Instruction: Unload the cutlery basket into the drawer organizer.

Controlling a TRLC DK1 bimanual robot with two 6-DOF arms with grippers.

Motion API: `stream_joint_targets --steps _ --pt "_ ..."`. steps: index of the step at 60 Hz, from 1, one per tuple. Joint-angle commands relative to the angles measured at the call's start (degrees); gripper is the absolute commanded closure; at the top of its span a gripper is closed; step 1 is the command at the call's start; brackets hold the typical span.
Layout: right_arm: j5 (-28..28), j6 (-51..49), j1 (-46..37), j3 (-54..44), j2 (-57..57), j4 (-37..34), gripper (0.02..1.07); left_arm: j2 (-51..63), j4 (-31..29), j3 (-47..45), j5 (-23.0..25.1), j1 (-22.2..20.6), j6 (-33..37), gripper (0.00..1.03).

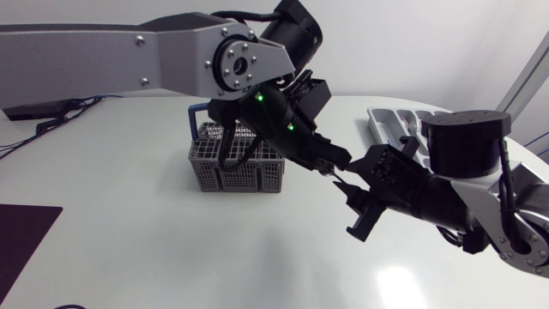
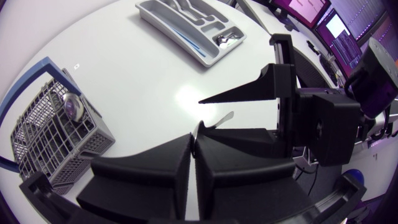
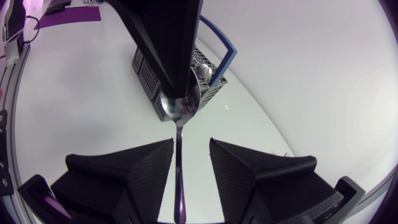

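Observation:
My left gripper (image 1: 330, 163) (image 2: 193, 142) is shut on the bowl end of a metal spoon (image 3: 179, 106), held in the air to the right of the grey mesh cutlery basket (image 1: 236, 167) (image 2: 50, 137) (image 3: 205, 62). The spoon's handle (image 2: 219, 119) runs out between the fingers of my right gripper (image 1: 347, 206) (image 3: 189, 162). Those fingers stand apart on either side of the handle with gaps showing, so the right gripper is open. Another round metal piece (image 2: 73, 106) lies in the basket. The grey drawer organizer (image 1: 390, 124) (image 2: 186, 31) sits at the back right.
The organizer holds a spoon (image 2: 227, 40) and a thin blue item (image 2: 189, 38). A dark purple mat (image 1: 21, 236) lies at the table's front left corner. The basket has a blue handle (image 3: 224, 53).

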Motion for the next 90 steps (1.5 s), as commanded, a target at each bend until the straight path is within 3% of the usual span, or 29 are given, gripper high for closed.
stream_joint_targets --steps 1,6,19,28,48,57,66,71,90 --pt "0.6 1.2 0.6 -0.2 1.4 1.2 0.7 1.5 -0.8 1.7 0.7 -0.1 -1.5 0.98" --pt "1.2 1.1 1.1 -0.2 1.6 1.3 0.72 1.4 -0.8 1.7 0.7 0.0 -1.5 0.98" --pt "2.4 0.8 2.0 0.0 1.8 1.3 0.95 1.8 -1.0 1.9 1.3 -0.2 -1.6 0.98" --pt "2.7 0.7 2.3 -0.1 1.9 1.0 1.01 1.9 -1.0 1.9 1.4 -0.1 -1.7 0.97" --pt "2.4 0.9 2.0 0.0 2.6 -0.1 1.01 1.9 -1.0 2.4 1.8 0.4 -2.4 0.87" --pt "1.8 0.9 2.0 -0.1 2.7 -0.9 1.01 1.5 -0.9 3.2 2.0 1.0 -2.8 0.7" --pt "-0.3 0.9 1.4 0.0 2.8 -2.6 1.01 0.6 -0.7 5.2 3.1 2.7 -3.2 0.37" --pt "-1.5 0.6 0.6 0.0 3.2 -3.2 1.01 0.5 -0.7 6.8 3.4 3.9 -3.2 0.26" --pt "-13.4 -4.3 -10.1 1.6 4.6 -8.1 1.01 0.5 -1.0 10.7 3.5 11.3 2.7 0.23"
